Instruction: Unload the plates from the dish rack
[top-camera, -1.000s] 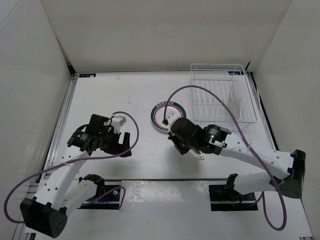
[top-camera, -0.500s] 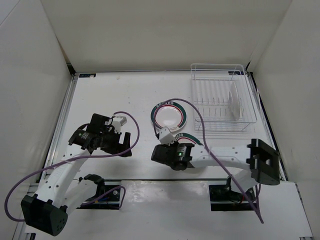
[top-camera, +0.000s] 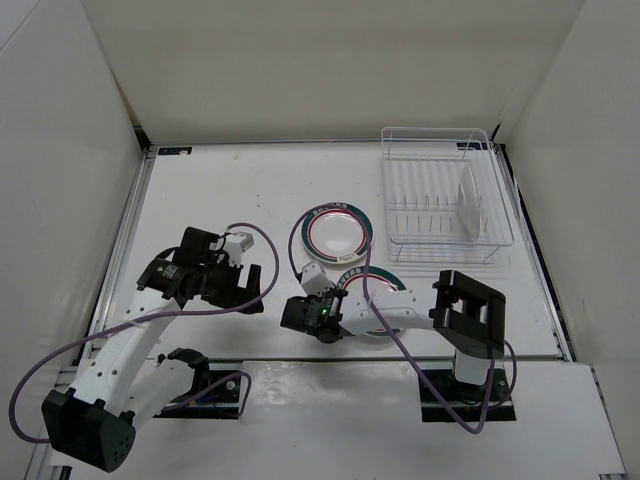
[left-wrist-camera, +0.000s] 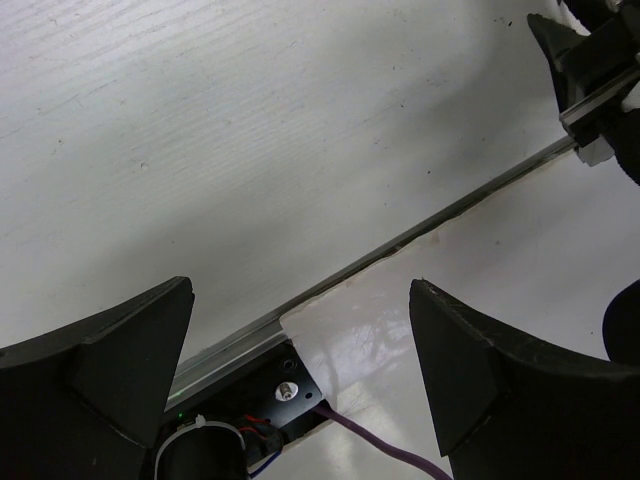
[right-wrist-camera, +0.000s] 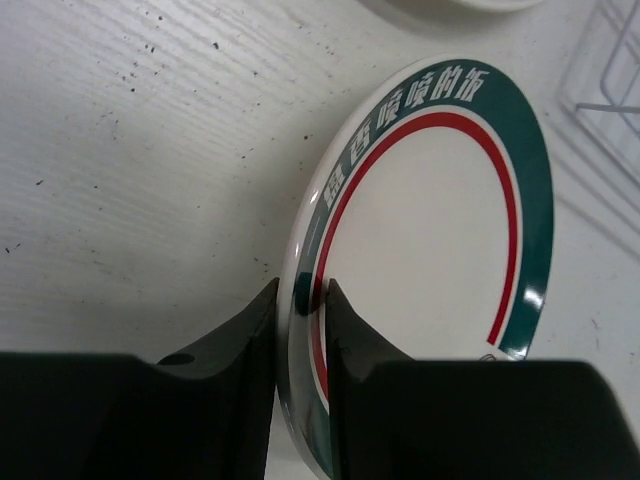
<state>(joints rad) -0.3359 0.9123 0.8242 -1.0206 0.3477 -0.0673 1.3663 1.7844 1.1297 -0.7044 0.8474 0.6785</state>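
Observation:
My right gripper (right-wrist-camera: 300, 312) is opening slightly around the rim of a white plate (right-wrist-camera: 430, 220) with a green rim band and a red inner ring. In the top view this gripper (top-camera: 335, 303) has the plate (top-camera: 384, 278) low over the table near the front edge. A second plate (top-camera: 338, 232) lies flat mid-table. A third plate (top-camera: 468, 205) stands upright in the white wire dish rack (top-camera: 445, 160) at the back right. My left gripper (top-camera: 255, 290) is open and empty at the front left, and in its own view (left-wrist-camera: 300, 340) the table, its seam, a metal bracket and a purple cable show between the fingers.
The rack's corner (right-wrist-camera: 615, 70) and the flat plate's edge (right-wrist-camera: 450, 3) show at the top of the right wrist view. White walls close in the table on three sides. Purple cables loop from both arms. The table's front seam (left-wrist-camera: 400, 240) runs under the left gripper.
My right arm has moved down, carrying its plate. The flat plate is now uncovered. The left arm has not moved.

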